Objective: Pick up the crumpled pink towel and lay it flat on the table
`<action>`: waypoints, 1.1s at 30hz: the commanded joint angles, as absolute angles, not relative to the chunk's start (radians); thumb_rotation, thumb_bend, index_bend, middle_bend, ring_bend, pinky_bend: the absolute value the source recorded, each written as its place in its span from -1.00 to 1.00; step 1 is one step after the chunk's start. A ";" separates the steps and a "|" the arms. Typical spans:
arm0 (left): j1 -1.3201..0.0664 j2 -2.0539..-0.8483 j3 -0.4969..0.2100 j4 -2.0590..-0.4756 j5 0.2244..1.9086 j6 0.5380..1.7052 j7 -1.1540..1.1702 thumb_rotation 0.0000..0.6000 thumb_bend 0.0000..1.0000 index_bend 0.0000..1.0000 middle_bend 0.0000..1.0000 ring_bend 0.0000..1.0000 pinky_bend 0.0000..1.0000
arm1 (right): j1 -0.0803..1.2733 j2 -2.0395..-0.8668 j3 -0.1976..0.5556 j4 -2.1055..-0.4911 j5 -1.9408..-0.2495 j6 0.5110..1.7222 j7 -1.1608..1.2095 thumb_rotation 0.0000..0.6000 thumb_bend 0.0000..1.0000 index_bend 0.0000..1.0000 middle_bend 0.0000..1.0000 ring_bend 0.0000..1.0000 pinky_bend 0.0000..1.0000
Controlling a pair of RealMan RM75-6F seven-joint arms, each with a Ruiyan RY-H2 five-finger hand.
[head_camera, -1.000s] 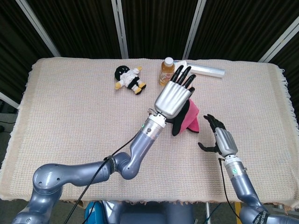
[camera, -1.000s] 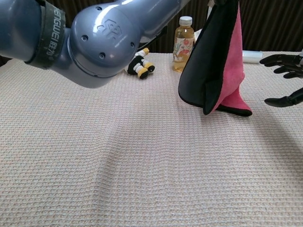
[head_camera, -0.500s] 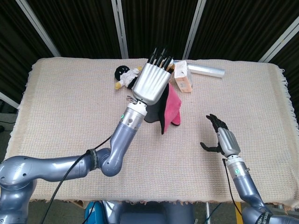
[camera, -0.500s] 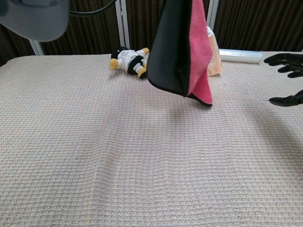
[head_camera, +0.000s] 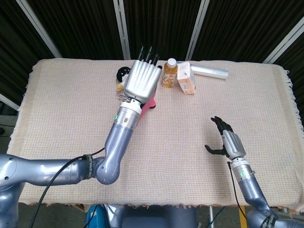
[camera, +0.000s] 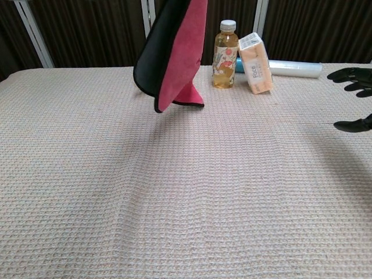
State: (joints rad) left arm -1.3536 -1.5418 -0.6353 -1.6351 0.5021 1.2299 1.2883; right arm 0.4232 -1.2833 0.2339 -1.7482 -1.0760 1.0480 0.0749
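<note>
The pink towel (camera: 177, 64) with a black back hangs above the table in the chest view, its lower tip just over the cloth. In the head view my left hand (head_camera: 139, 81) holds it from above, fingers pointing away, and only a strip of the pink towel (head_camera: 151, 103) shows beside the wrist. My right hand (head_camera: 227, 141) hovers low over the table's near right part, open and holding nothing; the chest view shows the right hand (camera: 353, 99) at the right edge.
A yellow drink bottle (head_camera: 169, 73), a peach tissue pack (head_camera: 185, 78) and a clear roll (head_camera: 210, 71) stand at the back of the table. A plush toy (head_camera: 123, 74) lies mostly hidden behind my left hand. A beige woven cloth (head_camera: 61, 109) covers the table.
My left hand has carried the hanging towel leftward and toward the back of the table, uncovering the bottle and tissue pack. The right hand has barely moved.
</note>
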 commanded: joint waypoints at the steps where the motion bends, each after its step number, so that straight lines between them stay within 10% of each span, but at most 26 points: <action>1: -1.420 -1.635 -0.604 -1.533 0.473 1.207 1.233 1.00 0.14 0.23 -0.61 -1.00 -1.00 | 0.426 -1.281 0.234 -1.734 -1.066 1.039 0.084 1.00 -0.45 -0.82 -1.00 -1.00 -1.00; 14: -1.599 -1.916 -0.630 -1.147 0.613 1.150 0.908 1.00 0.14 0.22 -0.61 -1.00 -1.00 | 0.413 -1.277 0.225 -1.713 -1.062 1.052 0.097 1.00 -0.45 -0.82 -1.00 -1.00 -1.00; 33: -1.679 -1.971 -0.686 -1.091 0.682 1.139 0.761 1.00 0.14 0.20 -0.61 -1.00 -1.00 | 0.460 -1.340 0.234 -1.769 -1.020 1.056 0.004 1.00 -0.45 -0.64 -1.00 -1.00 -1.00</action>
